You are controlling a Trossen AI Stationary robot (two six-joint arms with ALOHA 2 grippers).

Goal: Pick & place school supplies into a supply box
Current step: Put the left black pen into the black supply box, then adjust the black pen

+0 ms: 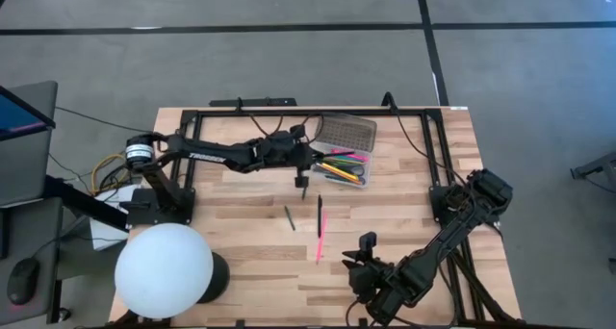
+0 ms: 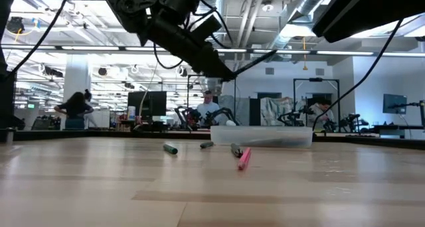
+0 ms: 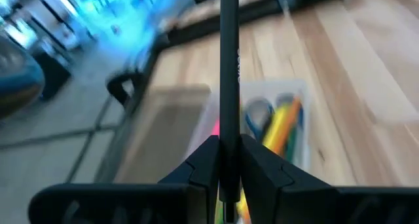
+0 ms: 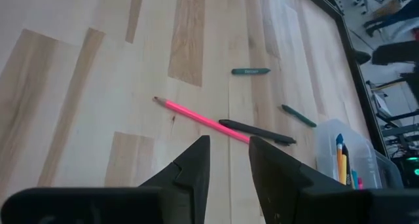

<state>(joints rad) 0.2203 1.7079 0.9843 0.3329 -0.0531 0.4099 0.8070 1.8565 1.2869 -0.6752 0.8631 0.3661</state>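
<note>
My left gripper is shut on a black pen, just left of the open supply box. The box holds yellow, pink and other pens and blue-handled scissors. Its dotted lid lies flat on its far side. On the table lie a pink pencil, a second black pen and a short dark green marker. My right gripper is open and empty near the front edge, and the pink pencil lies ahead of it. My left gripper pinches the black pen between its two fingers near one end. The rest of the pen sticks out past the fingertips, in line with the fingers. The pen is lifted clear of the table, over the box's left side.
A second green marker lies near the box. A white globe lamp stands at the front left corner. A black frame runs along the table's far and right sides. Bare wood lies between the loose pens and the lamp.
</note>
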